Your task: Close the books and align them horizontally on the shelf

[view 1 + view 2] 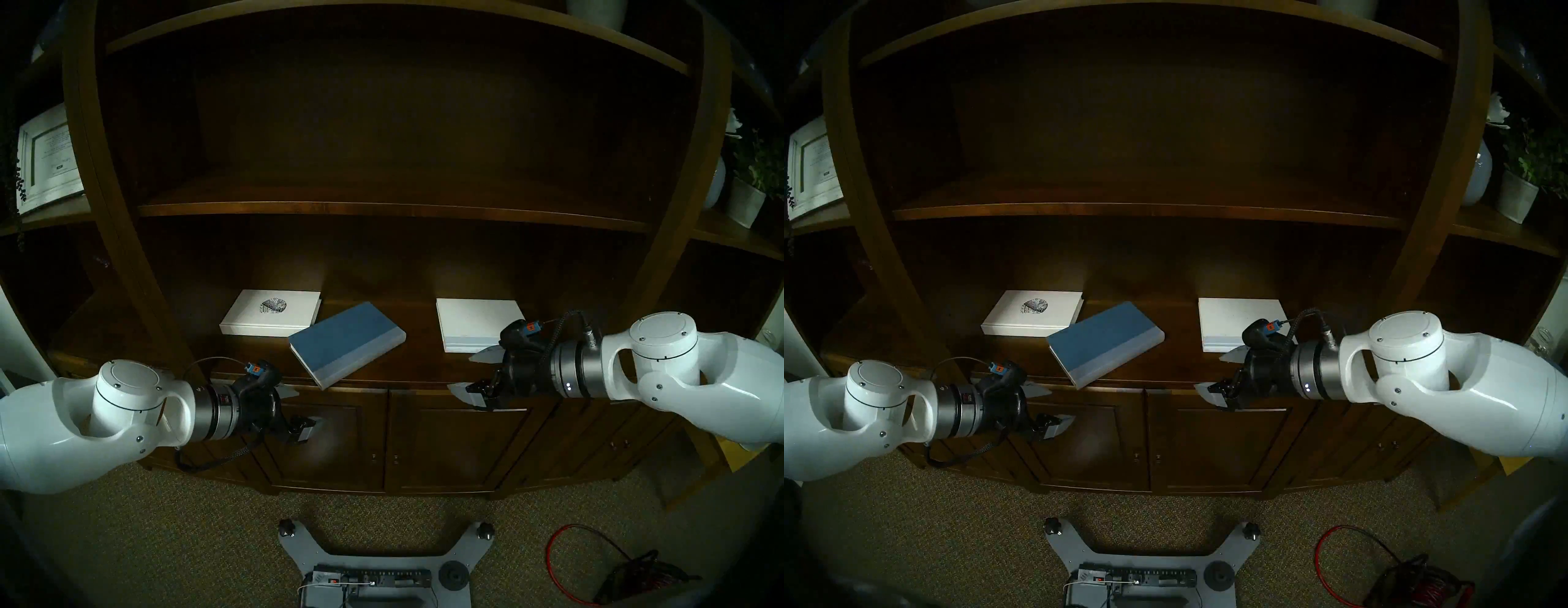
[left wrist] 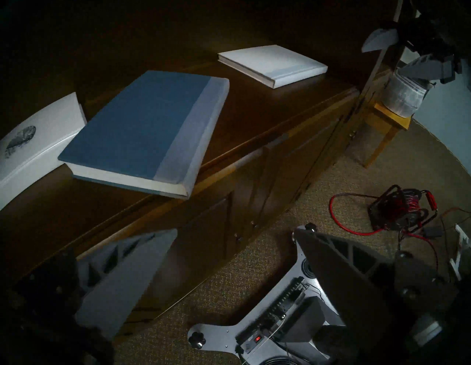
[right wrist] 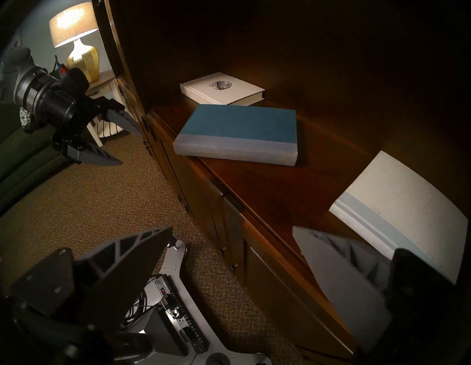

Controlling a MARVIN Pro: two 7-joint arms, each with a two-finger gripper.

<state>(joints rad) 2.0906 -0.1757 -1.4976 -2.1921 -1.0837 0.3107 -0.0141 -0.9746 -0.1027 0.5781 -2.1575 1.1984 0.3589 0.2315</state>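
The work area is a dim room with a tall dark-brown wooden bookcase on speckled carpet. The deep dark-brown wooden ledge (image 1: 424, 361) directly above the panelled cabinet doors (image 1: 445, 441) serves as the shelf.

Three closed hardcover books lie flat on this ledge:
- The white book with a black oval speckled illustration (image 1: 271, 313) lies at the left, set back, with its edges roughly parallel to the ledge front.
- The blue book with a pale grey spine strip and cream pages (image 1: 345, 343) lies in the middle, rotated diagonally. Its left corner sits against or just over the illustrated book, and its near corner projects past the ledge front. Judged from this, it is the one book out of line.
- The plain white book with a pale blue-grey spine strip (image 1: 479, 325) lies at the right, square to the ledge and well apart from the blue book.

All covers are down, so closing appears complete; squaring the blue book appears to remain.

Arm pose:
- The left gripper (image 1: 299, 405) hangs in front of the cabinet doors, above ledge level, angled down and inward. Its jaws are spread and hold nothing.
- The right gripper (image 1: 473, 375) sits at the ledge front, just before the plain white book, angled down and inward. Its jaws are likewise spread and empty.
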